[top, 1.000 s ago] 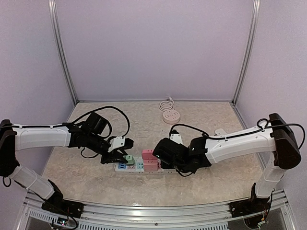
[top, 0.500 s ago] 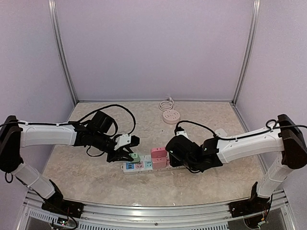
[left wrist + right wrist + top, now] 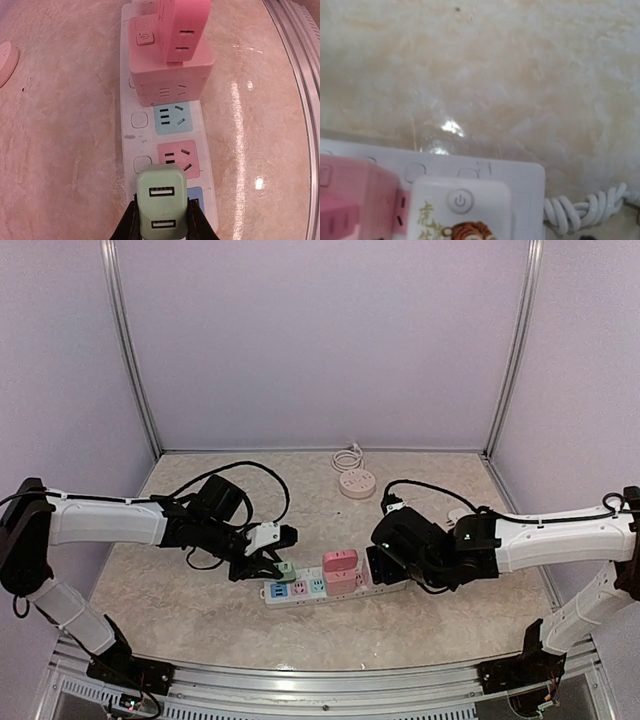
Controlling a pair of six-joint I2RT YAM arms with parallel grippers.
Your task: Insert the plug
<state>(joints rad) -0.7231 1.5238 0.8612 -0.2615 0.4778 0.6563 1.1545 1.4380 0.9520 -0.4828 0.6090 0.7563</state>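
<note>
Two hands flank the white power strip point(image 3: 131, 135) on the worktop point(image 3: 60, 150). Left hand point(image 3: 161, 223) grips the green plug point(image 3: 161, 200) over the strip's end socket. Right hand point(image 3: 383, 567) lies beside the opposite end; it is open.

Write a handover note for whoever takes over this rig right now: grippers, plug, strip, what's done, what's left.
Left gripper: shut on the green plug, over the power strip's end socket.
Right gripper: at the strip's other end, by the tiger adapter; open.
Done: pink adapter sits on the strip.
Left: green plug's seating cannot be confirmed; probably press it home, then release.
</note>
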